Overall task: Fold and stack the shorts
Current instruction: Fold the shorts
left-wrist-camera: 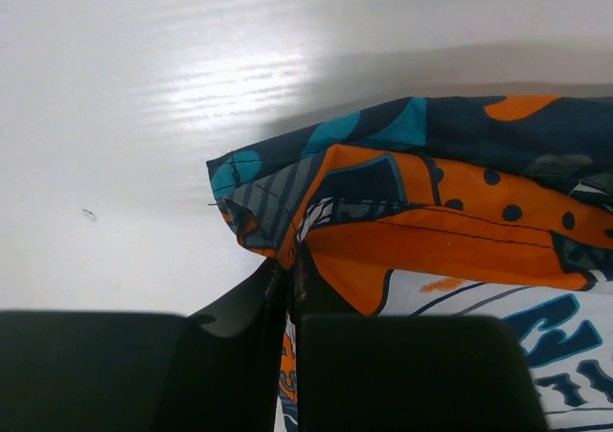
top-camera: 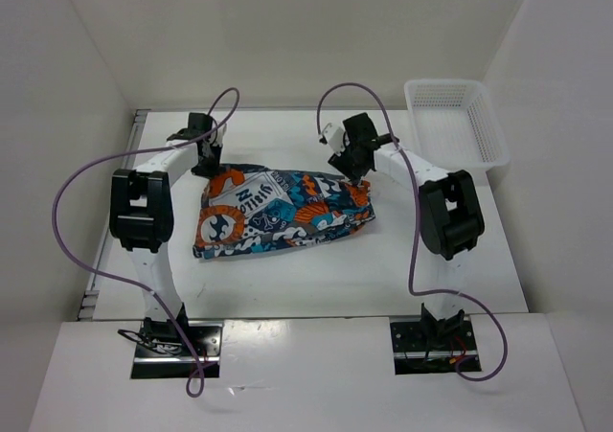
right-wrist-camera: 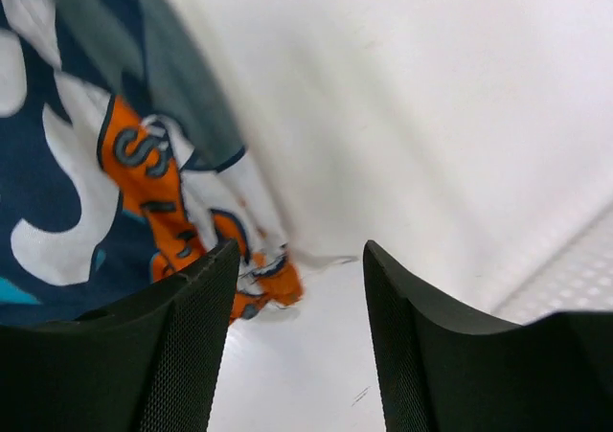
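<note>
Top external view: white table (top-camera: 316, 279) carries folded shorts (top-camera: 283, 210) at centre, white mesh basket (top-camera: 458, 121) at far right corner. Left gripper (left-wrist-camera: 292, 279) at shorts' far left corner, jaws nearly together, fabric edge pinched between. Right gripper (right-wrist-camera: 302, 260) at shorts' far right corner, jaws apart, nothing between.

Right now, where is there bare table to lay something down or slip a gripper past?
Free: the near strip of table between the shorts and the near edge, and the patch right of the shorts, on the near side of the basket. Crowded: the shorts' far edge, where the left gripper and right gripper sit.
</note>
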### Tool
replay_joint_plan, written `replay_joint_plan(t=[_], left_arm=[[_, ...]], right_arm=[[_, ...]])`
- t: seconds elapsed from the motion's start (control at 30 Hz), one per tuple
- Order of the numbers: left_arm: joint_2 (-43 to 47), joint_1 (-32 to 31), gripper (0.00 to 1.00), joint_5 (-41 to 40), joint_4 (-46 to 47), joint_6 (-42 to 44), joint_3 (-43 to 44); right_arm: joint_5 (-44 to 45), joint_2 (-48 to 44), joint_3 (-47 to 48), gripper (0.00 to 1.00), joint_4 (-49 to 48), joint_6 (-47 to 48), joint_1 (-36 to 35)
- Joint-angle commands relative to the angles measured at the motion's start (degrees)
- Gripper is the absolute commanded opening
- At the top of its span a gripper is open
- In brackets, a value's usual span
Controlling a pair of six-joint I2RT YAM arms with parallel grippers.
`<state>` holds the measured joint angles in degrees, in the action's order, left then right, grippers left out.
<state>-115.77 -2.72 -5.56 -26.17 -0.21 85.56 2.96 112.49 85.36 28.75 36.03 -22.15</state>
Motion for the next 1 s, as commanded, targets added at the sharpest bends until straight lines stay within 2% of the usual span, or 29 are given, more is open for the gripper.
replay_joint_plan(t=[0.0, 0.03, 0.13, 0.17, 0.23, 0.27, 0.37, 0.5, 0.67, 0.83, 0.9, 0.97], left_arm=[[-1.0, -0.2, 0.11, -1.9, 1.1, 0.2, 3.4], [-1.0, -0.7, 0.11, -1.9, 1.1, 0.2, 3.4], [-1.0, -0.7, 0.11, -2.6, 1.1, 0.2, 2.1], [-1.0, -1.2, 0.11, -2.6, 1.1, 0.2, 2.1], [-1.6, -1.2, 0.11, -4.5, 1.1, 0.2, 1.3], [-2.1, -1.2, 0.12, -5.7, 1.1, 0.2, 1.3], [-3.1, -1.8, 0.12, -7.2, 0.5, 0.2, 1.3], [-3.8, -1.8, 0.14, -8.3, 0.5, 0.2, 1.8], [-5.7, -0.6, 0.14, -10.1, 0.0, 0.2, 2.3], [-7.5, -0.1, 0.15, -10.7, -0.5, 0.2, 3.5], [-7.5, -0.1, 0.20, -9.6, -1.1, 0.2, 4.0], [-5.4, -0.1, 0.27, -7.7, -1.1, 0.2, 4.0]], right_arm=[[0.4, -6.1, 3.3, 0.59, -4.7, -3.9, -0.4], [-1.0, -9.1, 1.8, 0.57, -3.6, -3.9, -0.4], [-3.0, -15.5, -5.6, 0.41, -2.3, 0.1, -5.4], [-3.6, -16.6, -7.6, 0.32, -1.8, 1.0, -8.7], [-4.2, -18.2, -12.6, 0.22, -0.3, 1.6, -11.6], [-6.0, -18.2, -14.4, 0.14, 0.2, 1.0, -13.1], [-8.4, -18.2, -16.6, 0.05, 1.3, -0.3, -13.6], [-5.0, -18.2, -24.7, 0.00, 1.3, 4.1, -15.6], [0.3, -17.0, -32.1, 0.00, -0.9, 8.0, -15.6], [0.9, -15.9, -31.8, 0.00, -2.8, 7.5, -15.6], [0.9, -15.9, -29.1, 0.00, -3.4, 5.9, -15.6], [-0.8, -16.6, -23.6, 0.04, -2.8, 3.8, -13.7]])
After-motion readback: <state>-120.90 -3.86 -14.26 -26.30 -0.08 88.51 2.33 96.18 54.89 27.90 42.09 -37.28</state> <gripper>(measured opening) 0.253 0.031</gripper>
